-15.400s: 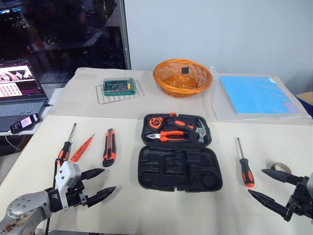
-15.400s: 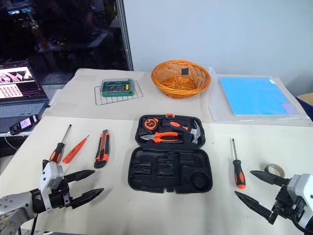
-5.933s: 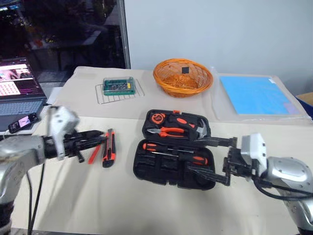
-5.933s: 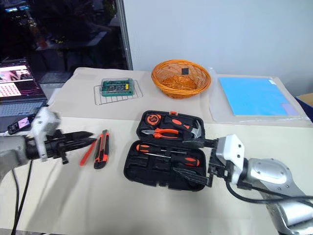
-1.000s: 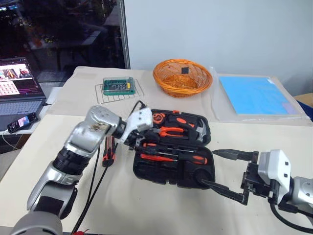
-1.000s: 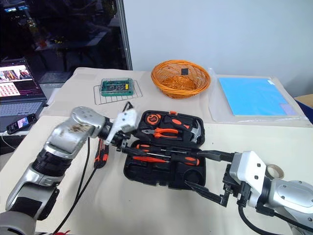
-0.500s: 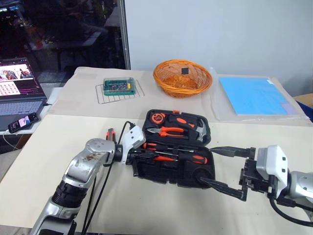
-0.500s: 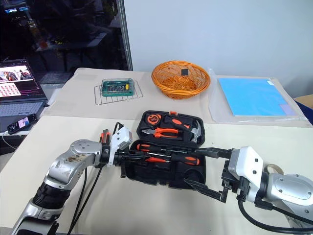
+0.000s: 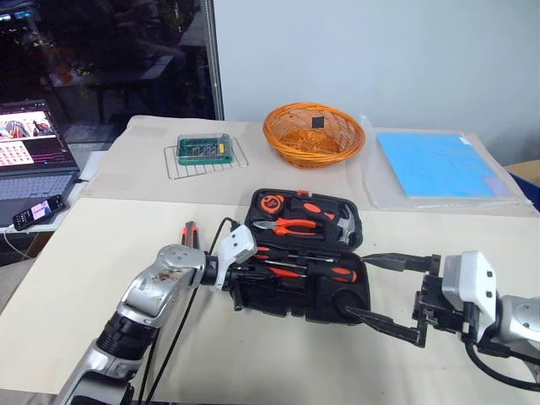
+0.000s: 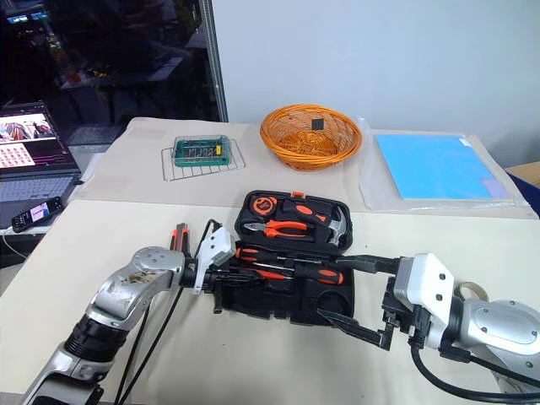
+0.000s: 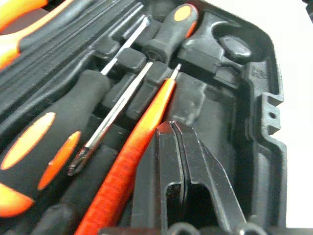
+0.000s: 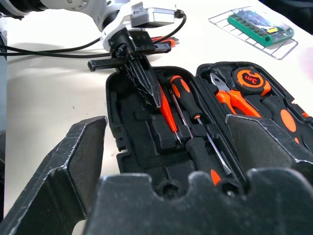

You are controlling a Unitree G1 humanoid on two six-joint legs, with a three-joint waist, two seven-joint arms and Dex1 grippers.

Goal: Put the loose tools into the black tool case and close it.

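Note:
The black tool case [image 9: 287,309] lies open at the table's middle. Its front half holds two black-and-orange screwdrivers [image 9: 341,273] [image 12: 182,92] and the thin orange screwdriver [image 11: 141,147]. My left gripper [image 9: 253,275] is shut and low inside that half, its tips [image 11: 172,131] right beside the thin screwdriver with nothing between them. The utility knife [image 9: 187,231] lies on the table behind my left arm. My right gripper [image 9: 358,287] stands open at the case's right end, holding nothing. A bit of the tape roll [image 10: 469,291] peeks out behind my right hand.
Orange pliers [image 9: 291,226], a hammer and a round tape measure [image 12: 249,78] sit in the case's back half. Behind it stand a wicker basket [image 9: 314,133], a wire rack with a green bit set [image 9: 205,150] and a blue sheet [image 9: 439,164]. A laptop [image 9: 29,152] is far left.
My left gripper has come from the left of the case into its front half and has shut beside the thin orange screwdriver. The right gripper has moved from beside the tape roll to the case's right end.

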